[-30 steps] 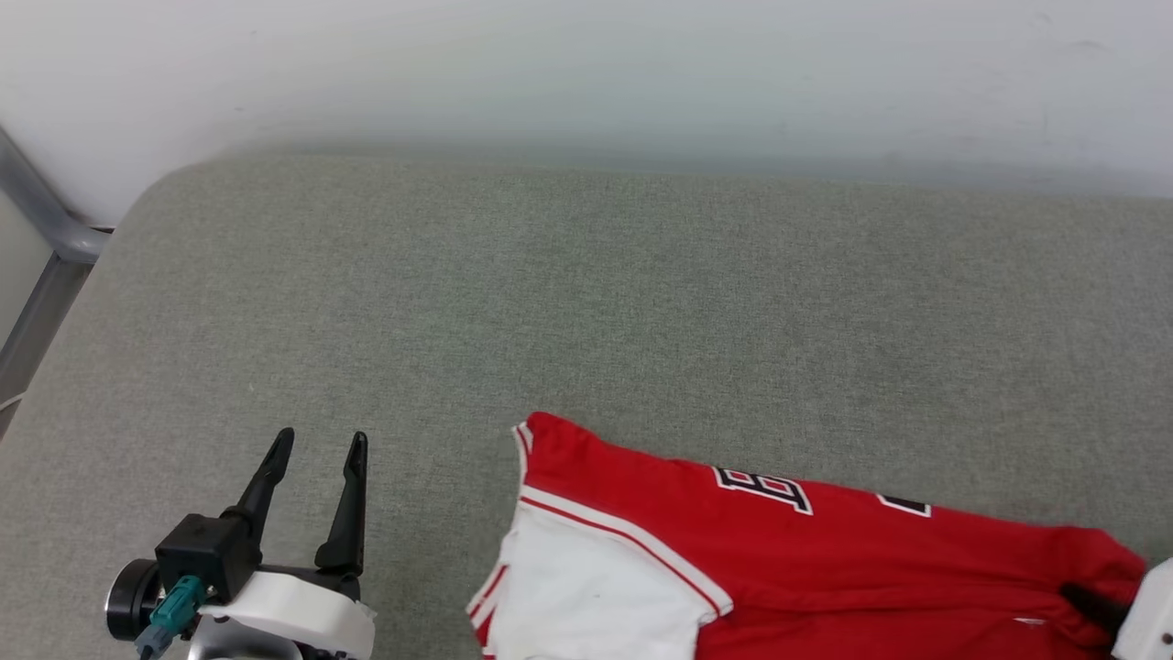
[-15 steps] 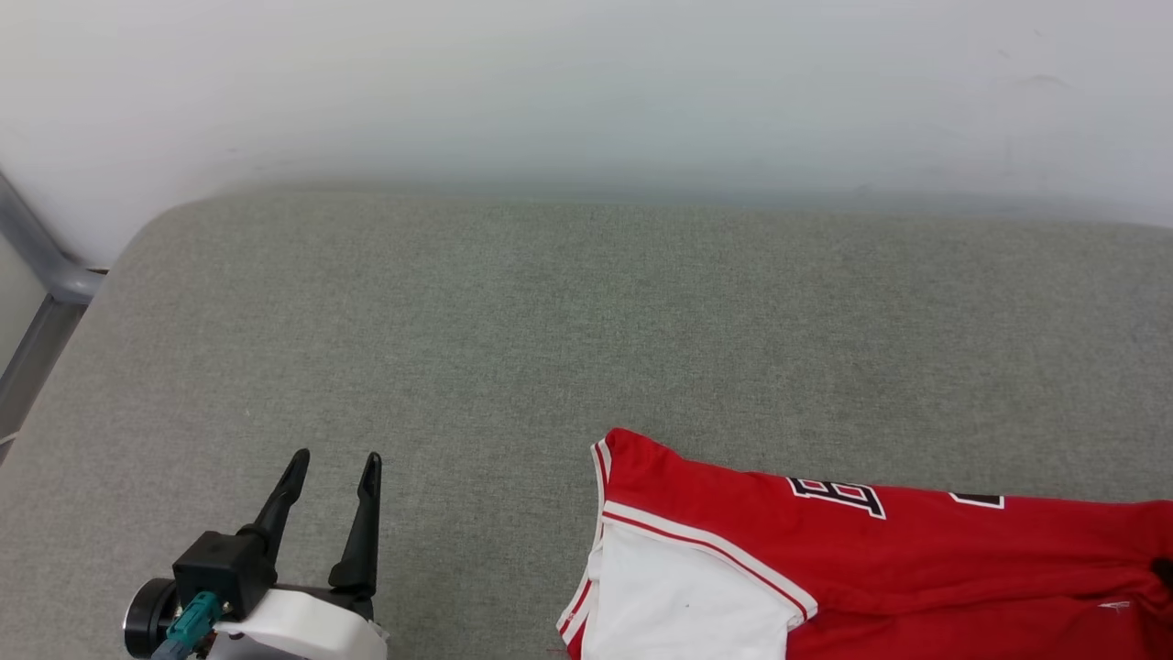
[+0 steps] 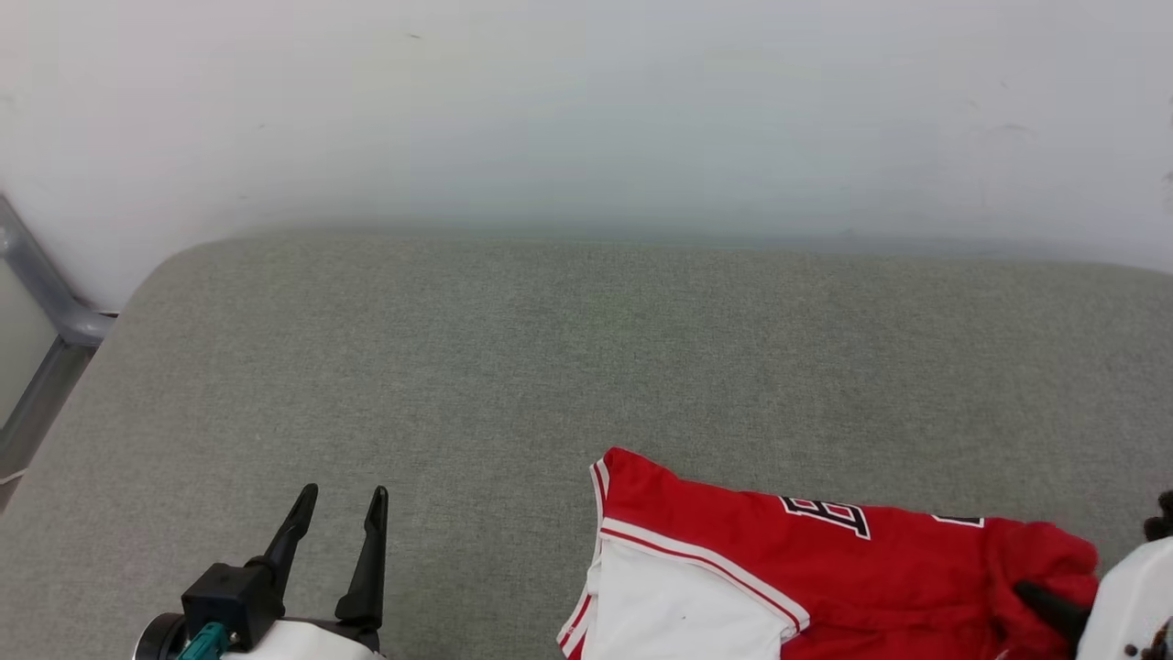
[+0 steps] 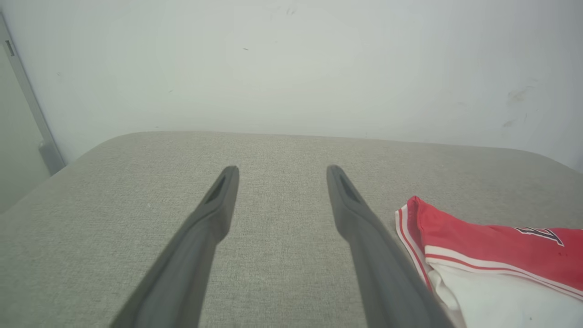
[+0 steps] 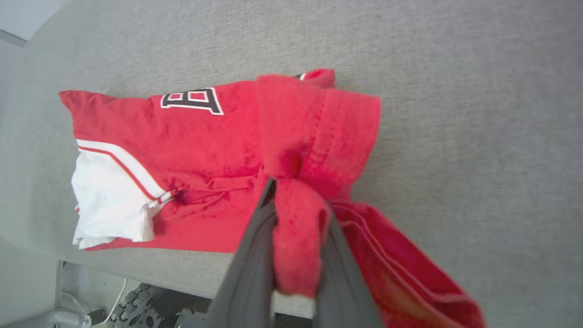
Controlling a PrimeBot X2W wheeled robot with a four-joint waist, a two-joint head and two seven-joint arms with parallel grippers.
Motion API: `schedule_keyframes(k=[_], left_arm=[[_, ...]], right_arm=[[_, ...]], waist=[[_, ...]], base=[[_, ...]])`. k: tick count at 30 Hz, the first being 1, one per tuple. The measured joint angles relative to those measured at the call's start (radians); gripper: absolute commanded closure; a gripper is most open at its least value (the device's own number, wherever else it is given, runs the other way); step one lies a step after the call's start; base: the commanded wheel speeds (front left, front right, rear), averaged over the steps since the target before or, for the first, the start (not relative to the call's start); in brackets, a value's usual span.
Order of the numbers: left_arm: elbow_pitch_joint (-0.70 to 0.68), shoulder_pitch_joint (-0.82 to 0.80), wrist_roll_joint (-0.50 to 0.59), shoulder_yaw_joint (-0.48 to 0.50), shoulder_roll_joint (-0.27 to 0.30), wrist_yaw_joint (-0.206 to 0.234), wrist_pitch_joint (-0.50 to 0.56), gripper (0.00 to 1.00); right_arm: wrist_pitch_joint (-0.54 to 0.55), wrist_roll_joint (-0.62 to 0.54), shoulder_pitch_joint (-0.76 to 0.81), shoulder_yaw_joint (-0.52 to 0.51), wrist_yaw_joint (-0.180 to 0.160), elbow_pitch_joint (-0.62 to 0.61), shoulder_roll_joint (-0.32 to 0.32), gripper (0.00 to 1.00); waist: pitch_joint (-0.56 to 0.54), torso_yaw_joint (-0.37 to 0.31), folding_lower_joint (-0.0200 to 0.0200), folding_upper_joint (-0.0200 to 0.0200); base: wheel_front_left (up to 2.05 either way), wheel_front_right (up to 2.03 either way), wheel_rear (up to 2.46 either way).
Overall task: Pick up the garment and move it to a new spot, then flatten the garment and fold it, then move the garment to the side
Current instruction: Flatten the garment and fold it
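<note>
The garment (image 3: 825, 568), a red jersey with a white sleeve and dark print, lies folded on the grey cushion (image 3: 586, 367) at the lower right of the head view. In the right wrist view my right gripper (image 5: 296, 196) is shut on a bunched fold of the garment (image 5: 205, 150) at its right end, which is lifted and rumpled. A dark finger of my right gripper (image 3: 1045, 605) shows at the head view's lower right. My left gripper (image 3: 341, 500) stands open at the lower left, apart from the garment (image 4: 492, 255), with nothing between its fingers (image 4: 218, 200).
A pale wall (image 3: 586, 110) runs along the cushion's far edge. A grey metal frame (image 3: 37, 302) stands off the cushion's left end. In the right wrist view the cushion's front edge (image 5: 150, 269) drops to the floor, with a wheel (image 5: 136, 310) below it.
The camera has tilted and shifted. The garment's right end has been drawn leftward and bunched up in my right gripper. The left gripper stays open.
</note>
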Motion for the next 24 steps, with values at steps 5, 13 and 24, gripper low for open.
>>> schedule_keyframes(k=[5,13,24], left_arm=[[0.000,0.002,0.006,0.014,-0.007,-0.004,0.000,0.00],[0.009,0.003,0.015,0.025,-0.021,-0.019,0.000,0.00],[0.021,0.003,0.025,0.040,-0.023,-0.029,0.000,0.00]], right_arm=[[0.090,0.038,0.021,0.042,0.000,-0.125,0.118,1.00],[0.114,0.143,0.020,0.137,0.000,-0.163,0.196,1.00],[-0.147,0.312,-0.057,0.364,0.000,0.065,0.198,1.00]], waist=[[-0.005,0.012,0.0000,0.0000],[-0.005,0.042,0.0000,0.0000],[-0.005,0.089,0.0000,0.0000]], base=[[0.00,0.00,0.00],[0.00,0.00,0.00],[0.00,0.00,0.00]])
